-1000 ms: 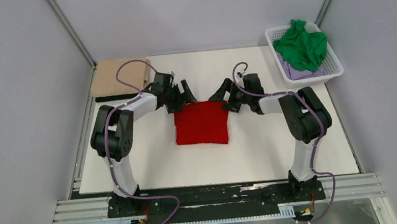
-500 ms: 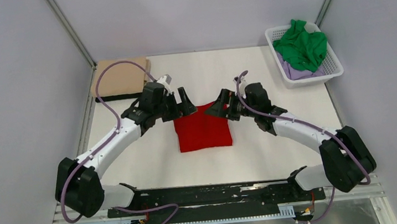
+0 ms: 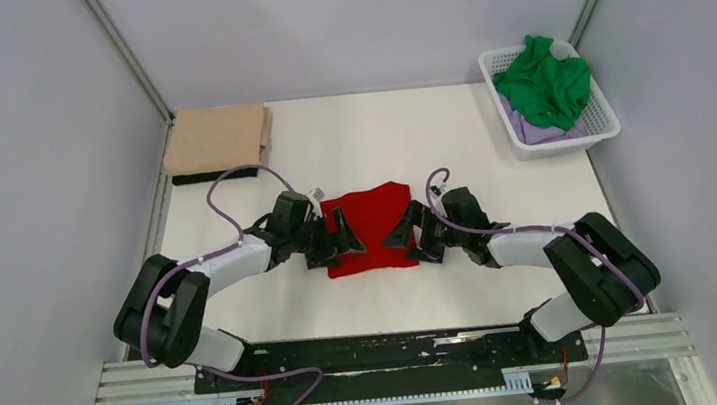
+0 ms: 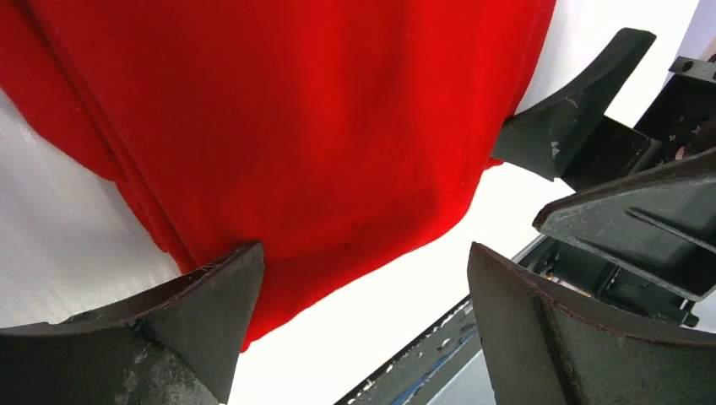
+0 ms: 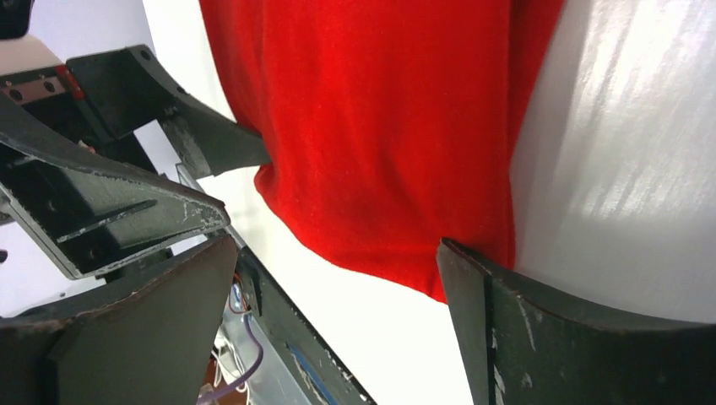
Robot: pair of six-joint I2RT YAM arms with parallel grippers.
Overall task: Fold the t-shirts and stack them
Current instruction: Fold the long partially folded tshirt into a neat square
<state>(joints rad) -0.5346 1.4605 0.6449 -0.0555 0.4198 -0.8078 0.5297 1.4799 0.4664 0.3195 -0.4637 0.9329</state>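
This looks like a robotics lab test booth, not anybody's home. Plain pale panels wall in a white table (image 3: 504, 288), with bare metal posts (image 3: 125, 54) running up the corners. 2 black-and-white robot arms (image 3: 230, 263) are bolted to a slotted aluminium rail (image 3: 143, 386) at the near edge, with purple cables (image 3: 234, 170) looping along them.

Bright, even, diffuse light; only faint soft shadows. In the right wrist view, glare streaks the flat white desk (image 5: 625, 169).
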